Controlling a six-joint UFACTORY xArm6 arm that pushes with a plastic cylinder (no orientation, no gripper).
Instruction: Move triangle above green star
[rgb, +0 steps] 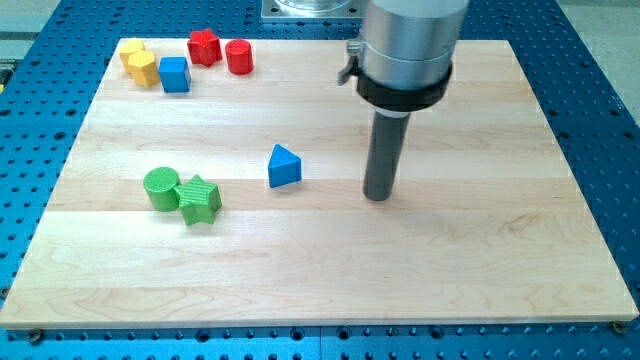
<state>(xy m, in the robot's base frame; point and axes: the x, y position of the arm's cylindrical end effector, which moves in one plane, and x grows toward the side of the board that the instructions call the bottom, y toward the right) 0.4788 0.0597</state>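
Observation:
A blue triangle (284, 166) lies near the middle of the wooden board (450, 270). A green star (199, 200) sits to its lower left, touching a green cylinder (161, 188) on the star's left. My tip (378, 196) rests on the board to the right of the triangle, a clear gap apart and slightly lower in the view. The triangle is to the upper right of the star.
At the view's top left stand a yellow block (140, 63), a blue cube (174, 74), a red star-like block (204, 47) and a red cylinder (238, 56). The board's edges meet a blue perforated table (600, 110).

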